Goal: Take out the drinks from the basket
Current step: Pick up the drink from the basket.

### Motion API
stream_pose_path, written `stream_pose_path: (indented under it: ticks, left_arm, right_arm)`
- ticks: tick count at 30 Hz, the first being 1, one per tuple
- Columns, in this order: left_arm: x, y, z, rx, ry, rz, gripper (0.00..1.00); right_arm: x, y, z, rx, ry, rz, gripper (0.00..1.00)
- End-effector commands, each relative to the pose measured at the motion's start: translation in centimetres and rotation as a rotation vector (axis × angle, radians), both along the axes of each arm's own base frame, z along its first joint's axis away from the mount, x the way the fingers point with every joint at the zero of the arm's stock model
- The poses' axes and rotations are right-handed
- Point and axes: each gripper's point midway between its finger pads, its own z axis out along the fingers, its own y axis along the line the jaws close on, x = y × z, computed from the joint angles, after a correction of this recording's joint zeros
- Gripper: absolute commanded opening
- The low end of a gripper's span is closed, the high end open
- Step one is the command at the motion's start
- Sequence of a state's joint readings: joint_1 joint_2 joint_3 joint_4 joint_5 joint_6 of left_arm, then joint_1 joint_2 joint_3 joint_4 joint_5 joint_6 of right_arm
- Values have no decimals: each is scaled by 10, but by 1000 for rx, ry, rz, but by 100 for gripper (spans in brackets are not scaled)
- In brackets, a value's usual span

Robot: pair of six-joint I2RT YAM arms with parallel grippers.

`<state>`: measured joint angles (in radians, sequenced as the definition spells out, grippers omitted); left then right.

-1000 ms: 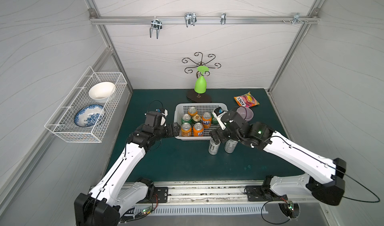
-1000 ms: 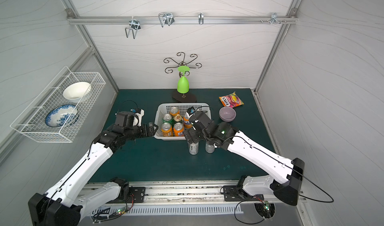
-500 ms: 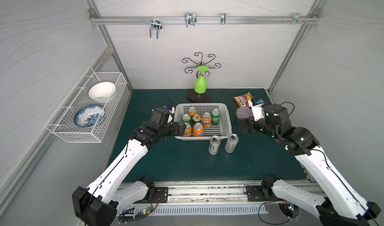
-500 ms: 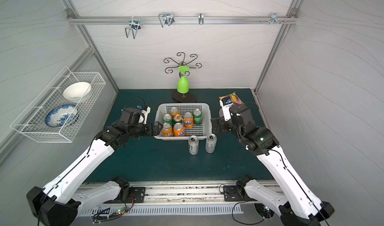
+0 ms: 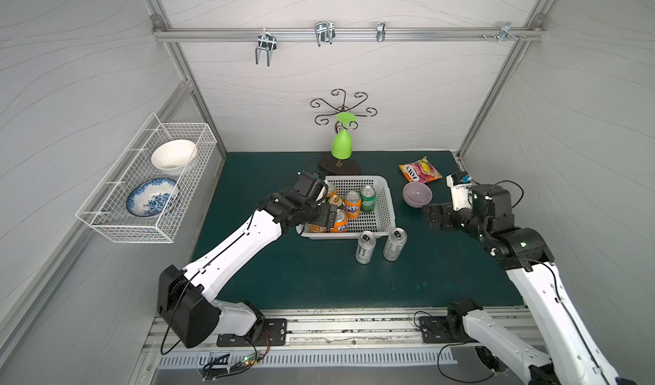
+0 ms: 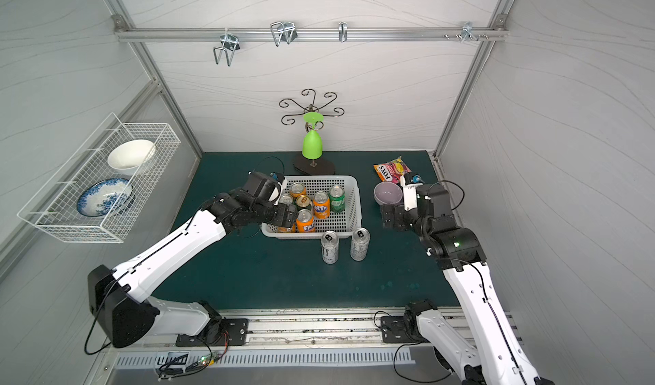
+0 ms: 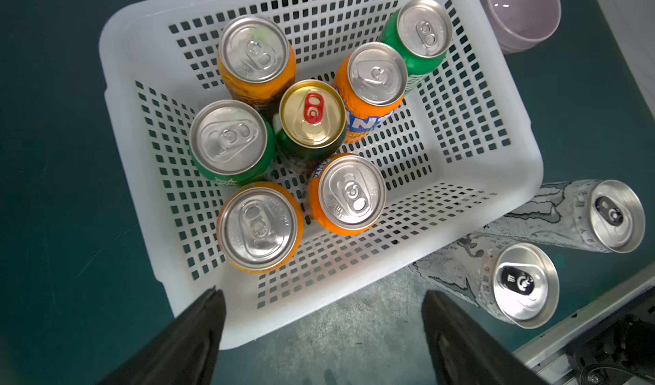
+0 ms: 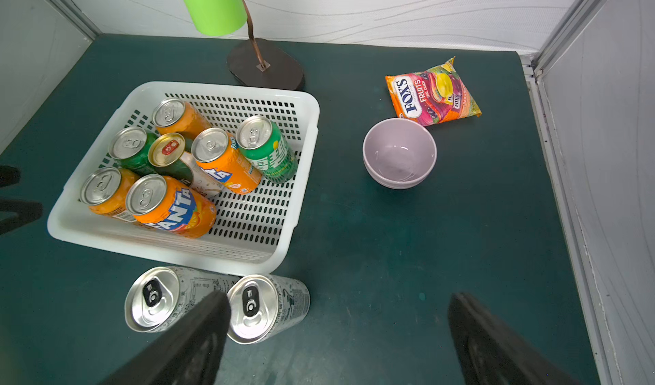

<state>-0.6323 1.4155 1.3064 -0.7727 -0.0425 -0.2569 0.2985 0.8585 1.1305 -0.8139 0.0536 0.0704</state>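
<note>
The white perforated basket [image 5: 388,208] [image 7: 117,46] holds several upright drinks: orange Fanta cans [image 7: 351,193], green cans [image 7: 228,137] and one gold-topped can [image 7: 312,115]. Two slim silver cans [image 5: 365,248] [image 5: 394,244] stand on the mat just in front of the basket. My left gripper [image 5: 328,216] [image 7: 322,298] hovers over the basket's near left corner, open, with nothing between its fingers. My right gripper [image 5: 432,216] [image 8: 338,305] hangs open and empty to the right of the basket, by the purple bowl and apart from the slim cans [image 8: 251,307].
A purple bowl [image 5: 417,193] and a snack packet [image 5: 420,169] lie right of the basket. A scrolled metal stand with a green cup [image 5: 342,146] rises behind it. A wire rack with bowls [image 5: 149,181] hangs on the left wall.
My right arm has pulled away from the two slim cans to the right, leaving them standing. My left gripper has moved in over the basket's near left corner.
</note>
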Motion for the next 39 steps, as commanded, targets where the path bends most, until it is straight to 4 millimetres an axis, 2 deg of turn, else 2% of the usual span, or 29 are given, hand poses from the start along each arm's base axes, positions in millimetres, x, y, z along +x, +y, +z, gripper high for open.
stream_pose_path:
  ticks: [1, 8, 15, 39]
  left_arm:
    - [8, -9, 5, 60, 0, -38, 88]
    - [21, -25, -18, 180, 116, -83, 80]
    - [29, -46, -41, 223, 179, -131, 79]
    - [44, -58, -94, 312, 270, -143, 80]
  right_arm:
    - [-2, 1, 1, 3, -9, 19, 99]
    - [-2, -1, 0, -10, -14, 10, 99]
    - [-3, -2, -1, -12, -13, 11, 99]
    - [-4, -2, 1, -11, -31, 15, 99]
